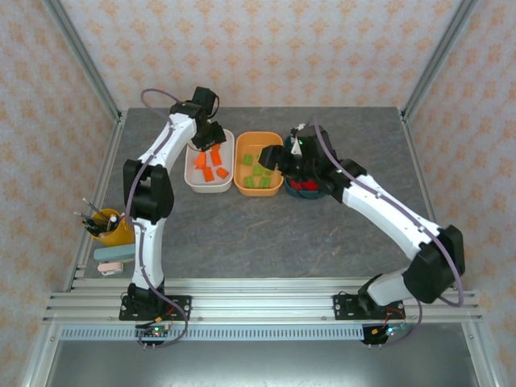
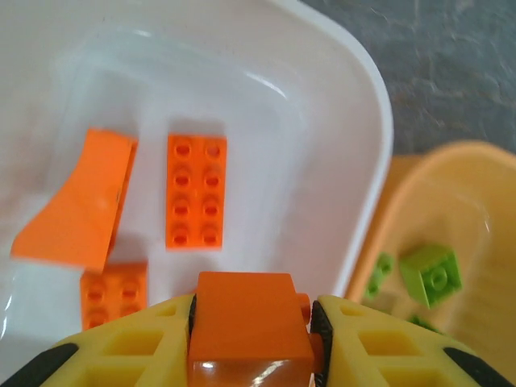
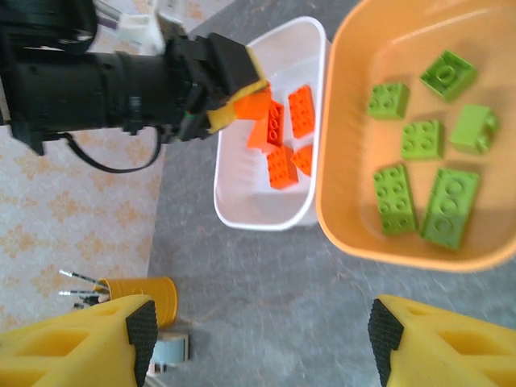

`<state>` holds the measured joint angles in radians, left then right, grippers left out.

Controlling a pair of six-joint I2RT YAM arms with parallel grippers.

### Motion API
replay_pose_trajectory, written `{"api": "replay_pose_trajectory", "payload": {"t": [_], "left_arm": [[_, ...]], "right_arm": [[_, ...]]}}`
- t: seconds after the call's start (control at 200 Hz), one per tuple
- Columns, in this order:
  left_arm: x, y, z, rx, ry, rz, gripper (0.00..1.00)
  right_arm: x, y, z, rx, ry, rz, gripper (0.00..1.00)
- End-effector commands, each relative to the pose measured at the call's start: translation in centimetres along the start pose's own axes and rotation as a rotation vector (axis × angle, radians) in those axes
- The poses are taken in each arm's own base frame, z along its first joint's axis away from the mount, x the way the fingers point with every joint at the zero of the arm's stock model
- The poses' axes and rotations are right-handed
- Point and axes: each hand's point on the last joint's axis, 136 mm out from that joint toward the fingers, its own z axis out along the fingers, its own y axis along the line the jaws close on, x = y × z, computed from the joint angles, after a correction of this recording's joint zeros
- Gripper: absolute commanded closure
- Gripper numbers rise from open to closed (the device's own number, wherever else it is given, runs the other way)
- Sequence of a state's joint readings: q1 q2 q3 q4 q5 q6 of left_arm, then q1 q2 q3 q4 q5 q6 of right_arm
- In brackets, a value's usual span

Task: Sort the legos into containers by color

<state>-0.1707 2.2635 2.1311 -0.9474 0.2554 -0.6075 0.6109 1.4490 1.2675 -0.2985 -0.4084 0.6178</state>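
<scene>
My left gripper (image 2: pixel 251 322) is shut on an orange lego (image 2: pixel 246 314) and hangs over the white container (image 2: pixel 339 121). Several more orange legos (image 2: pixel 196 189) lie on that tub's floor. From above, the left gripper (image 1: pixel 211 133) is over the far end of the white container (image 1: pixel 210 187). The orange container (image 1: pixel 260 191) beside it holds several light green legos (image 3: pixel 395 197). My right gripper (image 3: pixel 262 330) stands open with nothing between its fingers, above the right side of the orange container (image 3: pixel 355 161). The dark teal container (image 1: pixel 313 193) with red legos (image 1: pixel 302 185) is mostly hidden under the right arm.
A yellow cup with pens (image 1: pixel 109 226) stands at the left table edge, with a light blue object (image 1: pixel 113 256) just in front of it. Metal frame posts rise at the back corners. Open grey tabletop lies in front of the three tubs.
</scene>
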Motion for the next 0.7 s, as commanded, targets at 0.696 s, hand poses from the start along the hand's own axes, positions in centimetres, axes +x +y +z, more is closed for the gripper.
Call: {"api": "replay_pose_trajectory", "payload": {"t": [0.696], "left_arm": [[-3.2,-2.1,0.9,0.102,-0.021,-0.078,0.35]], "right_arm": [[-3.6,2.7,2.8,0.002,-0.039,-0.064,0.28]]}}
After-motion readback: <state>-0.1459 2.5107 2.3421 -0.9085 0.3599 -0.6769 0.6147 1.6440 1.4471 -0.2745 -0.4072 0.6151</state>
